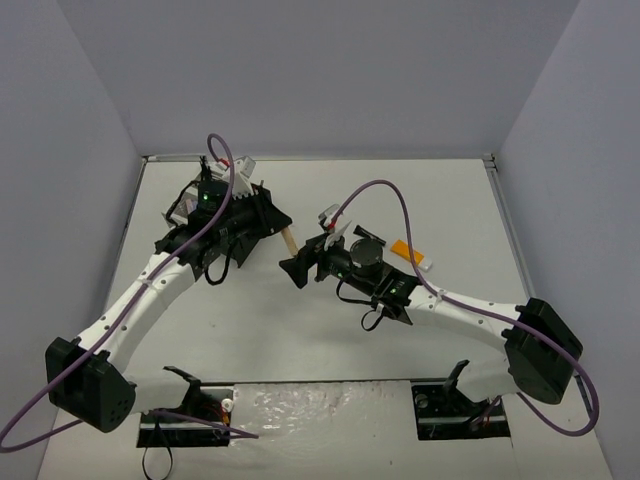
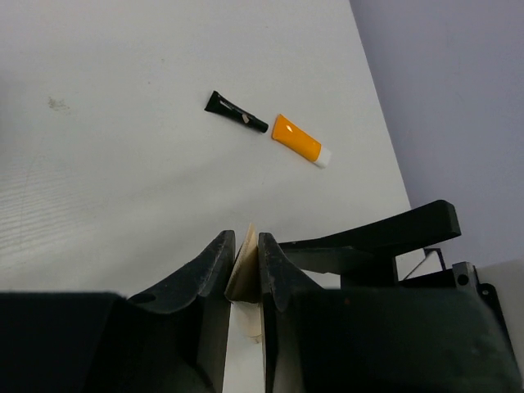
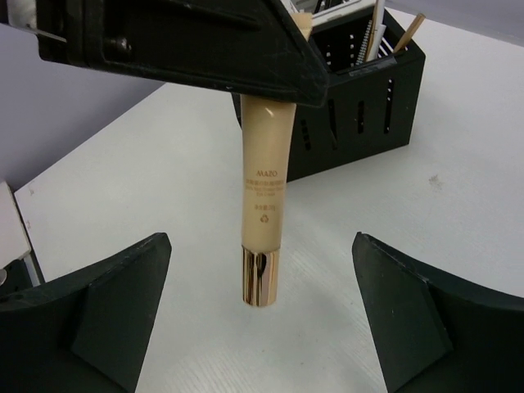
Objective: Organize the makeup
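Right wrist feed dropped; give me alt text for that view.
A beige tube with a gold cap hangs cap-down from the left claw, framed by the fingers of the open right claw. A black slotted box stands behind.

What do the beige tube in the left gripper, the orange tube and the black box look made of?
The beige tube looks like soft matte plastic with printed text, its flat end pinched in the left gripper; its gold cap is mirror-shiny, metal or metallised. The orange tube seems glossy plastic, given its highlight. The black box looks rigid, matte, slotted; plastic or metal, unclear.
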